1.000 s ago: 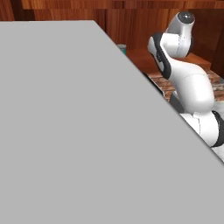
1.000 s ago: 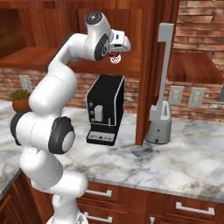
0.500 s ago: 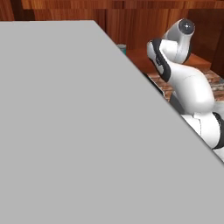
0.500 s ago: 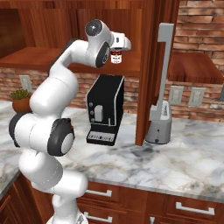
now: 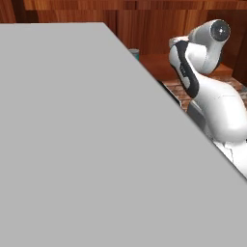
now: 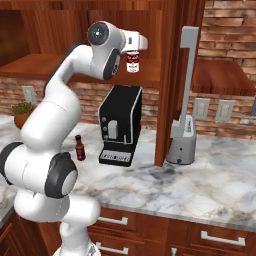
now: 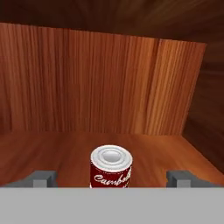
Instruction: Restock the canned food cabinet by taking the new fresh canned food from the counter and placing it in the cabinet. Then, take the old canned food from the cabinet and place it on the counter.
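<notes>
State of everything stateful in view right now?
new fresh canned food: upright inside the cabinet, not gripped.
gripper: open, a clear gap between each finger and the can.
old canned food: upright in the cabinet, partly hidden by the grey panel.
cabinet: open at the front.

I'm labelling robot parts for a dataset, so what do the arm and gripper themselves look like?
The arm is built of glossy white, rounded shell segments with dark grey to black bands at the joints and round dark end caps. No cables or markings are visible. The gripper has two small, blocky dark grey fingertips set wide apart in the hand view.
</notes>
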Controlling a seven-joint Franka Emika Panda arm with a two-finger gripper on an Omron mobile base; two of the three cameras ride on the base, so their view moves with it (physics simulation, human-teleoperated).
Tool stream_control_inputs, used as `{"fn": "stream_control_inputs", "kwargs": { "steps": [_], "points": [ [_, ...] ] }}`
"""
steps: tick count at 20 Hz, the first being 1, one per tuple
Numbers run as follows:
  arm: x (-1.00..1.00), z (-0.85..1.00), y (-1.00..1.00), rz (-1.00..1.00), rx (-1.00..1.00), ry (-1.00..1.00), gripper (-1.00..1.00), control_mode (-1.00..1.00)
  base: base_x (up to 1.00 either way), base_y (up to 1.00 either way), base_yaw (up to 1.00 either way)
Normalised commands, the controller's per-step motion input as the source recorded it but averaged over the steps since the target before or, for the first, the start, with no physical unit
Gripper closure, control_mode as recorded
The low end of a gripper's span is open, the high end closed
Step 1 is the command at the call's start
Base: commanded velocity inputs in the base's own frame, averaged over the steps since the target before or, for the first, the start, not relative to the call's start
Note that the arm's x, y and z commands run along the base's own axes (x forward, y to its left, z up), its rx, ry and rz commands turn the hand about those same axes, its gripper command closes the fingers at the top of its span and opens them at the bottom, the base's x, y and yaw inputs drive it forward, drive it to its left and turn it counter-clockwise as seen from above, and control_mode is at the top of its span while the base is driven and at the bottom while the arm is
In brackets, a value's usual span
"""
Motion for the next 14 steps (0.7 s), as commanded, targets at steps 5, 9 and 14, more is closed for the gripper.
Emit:
{"fn": "stream_control_inputs", "kwargs": {
  "steps": [5, 9, 14],
  "points": [
    [-0.85, 0.37, 0.10, 0.00, 0.00, 0.00, -1.00, -1.00, 0.00, 0.00, 0.00],
    [-0.92, -0.02, 0.54, 0.00, 0.00, 0.01, -1.00, -1.00, 0.00, 0.00, 0.00],
    [-0.80, -0.32, 0.84, 0.00, 0.00, 0.03, -1.00, -1.00, 0.00, 0.00, 0.00]
  ]
}}
